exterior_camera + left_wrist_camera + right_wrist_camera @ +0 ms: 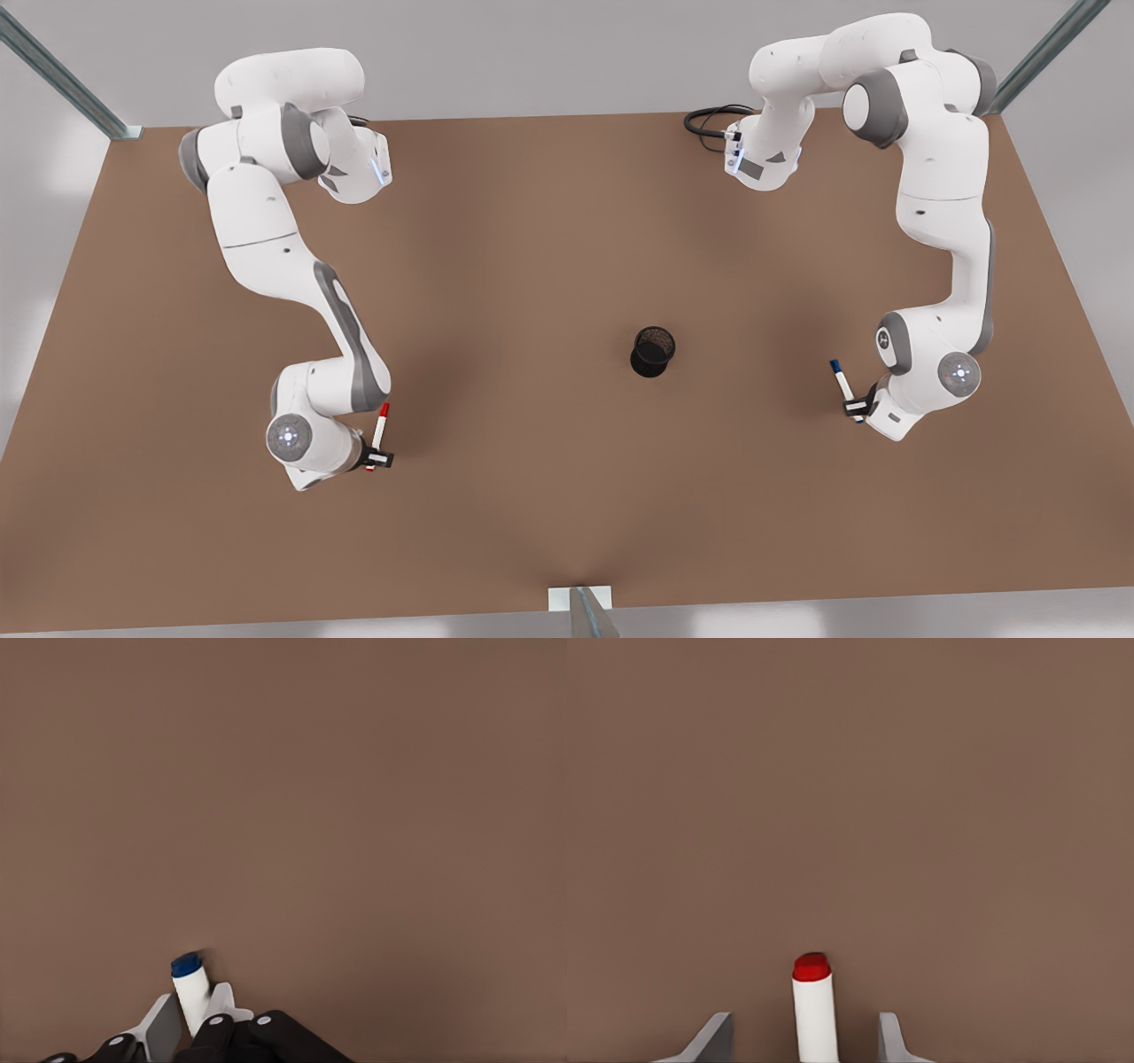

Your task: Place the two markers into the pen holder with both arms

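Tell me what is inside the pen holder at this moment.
Nothing pokes out of the pen holder; its dark inside hides the bottom. The blue marker is at the left gripper, the red marker between the right gripper's open fingers.

There are two markers: one red-capped marker (380, 425) and one blue-capped marker (841, 381). One pen holder (653, 351) stands on the single brown desk (549, 230). Two arms, each with one claw: left claw (854, 408), right claw (379, 459).

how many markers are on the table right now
2. The red marker lies between the right gripper's open fingers; the blue marker sits in the left gripper, at the front view's right.
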You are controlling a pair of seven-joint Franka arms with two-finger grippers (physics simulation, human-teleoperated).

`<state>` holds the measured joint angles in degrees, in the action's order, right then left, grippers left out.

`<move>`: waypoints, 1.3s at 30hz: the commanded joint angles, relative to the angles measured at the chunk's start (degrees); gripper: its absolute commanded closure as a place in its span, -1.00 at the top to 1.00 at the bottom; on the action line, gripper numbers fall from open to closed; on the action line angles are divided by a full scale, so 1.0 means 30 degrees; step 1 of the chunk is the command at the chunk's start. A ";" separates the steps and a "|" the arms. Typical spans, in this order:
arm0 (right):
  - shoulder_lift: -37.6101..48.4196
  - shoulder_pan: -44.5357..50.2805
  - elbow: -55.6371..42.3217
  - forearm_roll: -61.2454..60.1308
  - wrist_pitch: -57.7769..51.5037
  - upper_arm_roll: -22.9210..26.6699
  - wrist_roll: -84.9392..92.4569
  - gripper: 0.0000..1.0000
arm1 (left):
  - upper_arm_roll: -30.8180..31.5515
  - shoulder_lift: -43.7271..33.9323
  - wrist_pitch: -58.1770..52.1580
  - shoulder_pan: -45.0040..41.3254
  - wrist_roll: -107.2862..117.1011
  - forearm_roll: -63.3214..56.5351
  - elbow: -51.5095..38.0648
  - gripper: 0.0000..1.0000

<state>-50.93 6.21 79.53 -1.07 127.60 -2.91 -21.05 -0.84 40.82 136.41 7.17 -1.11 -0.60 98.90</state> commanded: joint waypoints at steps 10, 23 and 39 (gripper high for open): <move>-0.0132 0.0039 0.0237 -0.0023 0.0709 0.0002 -0.1774 -0.11 | 0.0044 0.0046 0.0000 -0.0045 0.0076 -0.0004 -0.0183 -0.57; 0.1712 0.0361 0.0150 0.0123 0.0504 -0.0086 -0.1715 -0.57 | 0.8013 -0.4935 -0.7003 -0.0162 -0.7916 0.6877 -0.4197 -0.57; 0.4467 0.4696 -0.3864 0.0768 0.2613 -0.1932 -0.1187 -0.57 | 1.0884 -0.6223 0.5918 -0.0456 -3.9709 2.5806 0.4738 -0.57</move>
<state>-37.62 19.78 68.32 0.14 133.68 -8.68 -23.03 31.74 22.17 148.42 5.34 -51.95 68.63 112.94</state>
